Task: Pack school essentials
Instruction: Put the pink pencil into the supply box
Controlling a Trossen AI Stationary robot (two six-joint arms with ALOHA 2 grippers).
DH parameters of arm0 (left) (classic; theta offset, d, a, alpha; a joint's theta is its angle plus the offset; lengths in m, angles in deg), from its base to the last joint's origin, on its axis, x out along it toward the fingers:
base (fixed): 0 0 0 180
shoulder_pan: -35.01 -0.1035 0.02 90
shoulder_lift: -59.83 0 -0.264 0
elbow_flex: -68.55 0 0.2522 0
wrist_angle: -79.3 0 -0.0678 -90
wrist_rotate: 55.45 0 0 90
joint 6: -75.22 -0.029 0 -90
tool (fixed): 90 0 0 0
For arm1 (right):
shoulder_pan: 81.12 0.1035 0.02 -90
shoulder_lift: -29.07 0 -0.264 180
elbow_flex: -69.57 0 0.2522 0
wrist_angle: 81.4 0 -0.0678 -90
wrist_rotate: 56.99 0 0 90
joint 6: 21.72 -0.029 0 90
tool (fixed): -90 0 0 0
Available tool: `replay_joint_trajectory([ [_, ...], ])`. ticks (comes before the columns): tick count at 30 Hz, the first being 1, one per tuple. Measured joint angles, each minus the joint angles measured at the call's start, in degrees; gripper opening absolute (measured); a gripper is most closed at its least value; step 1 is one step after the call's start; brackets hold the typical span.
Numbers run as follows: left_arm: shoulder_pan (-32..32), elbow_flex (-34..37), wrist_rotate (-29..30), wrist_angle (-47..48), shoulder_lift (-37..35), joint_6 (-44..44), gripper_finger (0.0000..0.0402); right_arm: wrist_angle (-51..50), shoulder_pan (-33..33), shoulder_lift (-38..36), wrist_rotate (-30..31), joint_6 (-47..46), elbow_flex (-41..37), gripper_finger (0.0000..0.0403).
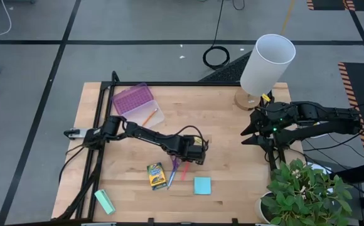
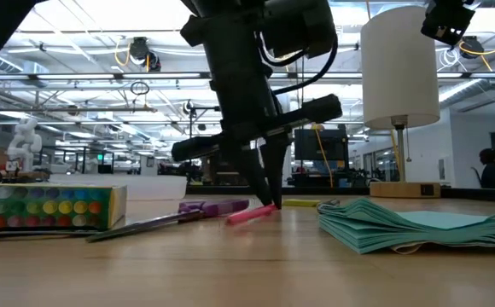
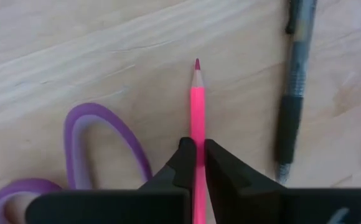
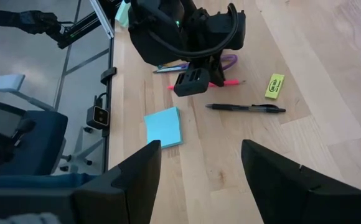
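High view, arms: I count two. My left gripper (image 1: 198, 157) sits low over the middle of the wooden counter (image 1: 219, 132); my right gripper (image 1: 252, 133) waits near the counter's right edge, beside the white-shaded lamp (image 1: 267, 63).
Left gripper state: left wrist view shows its fingers (image 3: 221, 165) pinched on one pink pencil (image 3: 196, 112), sharpened tip pointing away, lying on the counter.
Right gripper state: right wrist view shows its fingers (image 4: 137, 171) spread wide, holding nothing.
Pencils and pens: one pink pencil; one black pen (image 3: 292, 93) lying just beside it, apart.
Scissors: one pair, purple-handled scissors (image 3: 81, 149), loops right next to the pencil.
Crayon box: one yellow-green crayon box (image 1: 155, 175), just beside the scissors.
Sticky notes: one cyan square sticky-note pad (image 1: 201, 185).
Yellow piece: one small yellow piece (image 4: 274, 86), which I find only in the right wrist view and faintly in the low view.
Other items: one mint-green rectangular block (image 1: 105, 201) near the counter's front left corner; one clear case with purple lid (image 1: 137, 103) at the back left; one potted green plant (image 1: 307, 191).
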State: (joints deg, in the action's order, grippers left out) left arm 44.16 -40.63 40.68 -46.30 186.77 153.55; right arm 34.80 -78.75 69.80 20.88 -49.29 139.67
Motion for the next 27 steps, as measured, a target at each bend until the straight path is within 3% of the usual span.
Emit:
replay_joint_trajectory([
  [10,-0.8,-4.7,-0.1,1.8,0.0,-4.0,0.0026,0.0,0.0,0.0,0.0,0.0,0.0,0.0215],
  [27,-2.9,-22.8,-0.3,23.7,-0.2,-19.7,0.0026,0.0,0.0,0.0,0.0,0.0,0.0,0.0215],
])
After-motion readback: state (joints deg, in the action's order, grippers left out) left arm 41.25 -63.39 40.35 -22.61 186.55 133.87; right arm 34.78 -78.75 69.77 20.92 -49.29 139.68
